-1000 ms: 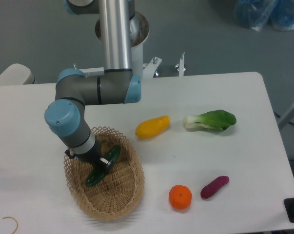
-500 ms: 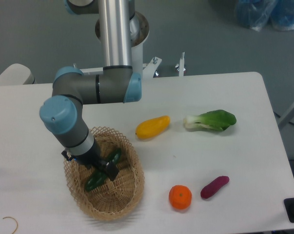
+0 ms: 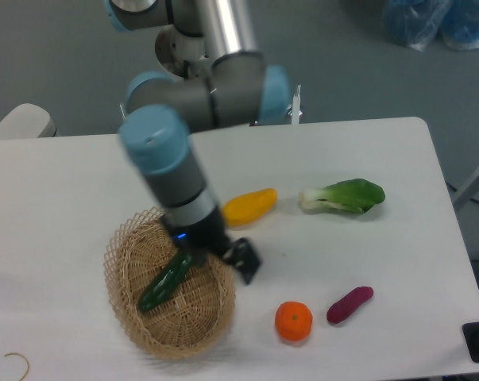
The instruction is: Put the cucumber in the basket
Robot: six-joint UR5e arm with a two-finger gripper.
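Having released the cucumber, the end effector has withdrawn.

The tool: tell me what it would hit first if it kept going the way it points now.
Probably bare table. The tool points down and right, past the basket rim, and the orange lies further along that line. Depth is uncertain and the frame is blurred.

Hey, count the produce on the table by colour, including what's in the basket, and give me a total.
Green: 2, cucumber and bok choy
Yellow: 1, fruit
Orange: 1, orange
Purple: 1, vegetable
Total: 5
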